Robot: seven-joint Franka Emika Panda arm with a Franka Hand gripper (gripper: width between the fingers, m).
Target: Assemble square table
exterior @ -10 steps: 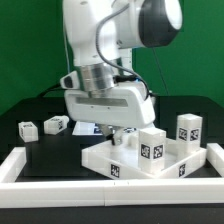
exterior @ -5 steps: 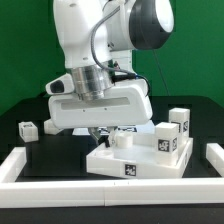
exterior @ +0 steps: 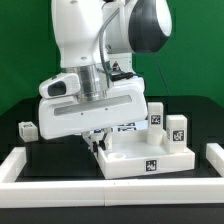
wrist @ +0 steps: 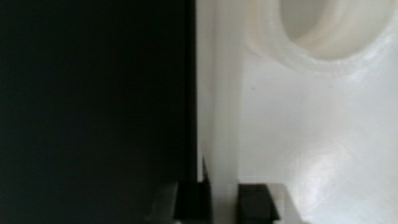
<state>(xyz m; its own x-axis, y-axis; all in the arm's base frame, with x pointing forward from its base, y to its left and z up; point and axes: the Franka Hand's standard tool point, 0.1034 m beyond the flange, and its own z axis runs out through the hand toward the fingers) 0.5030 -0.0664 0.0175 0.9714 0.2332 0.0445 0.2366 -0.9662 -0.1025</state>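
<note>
The square top lies flat on the black surface, from lower centre to lower right of the exterior frame. My fingers are clamped on its raised rim at the corner nearest the frame's left, with a corner socket close by. A tall leg and a right-hand leg stand upright at its far right side; I cannot tell whether they are on it or behind it. A third leg sits well apart at mid-left.
</note>
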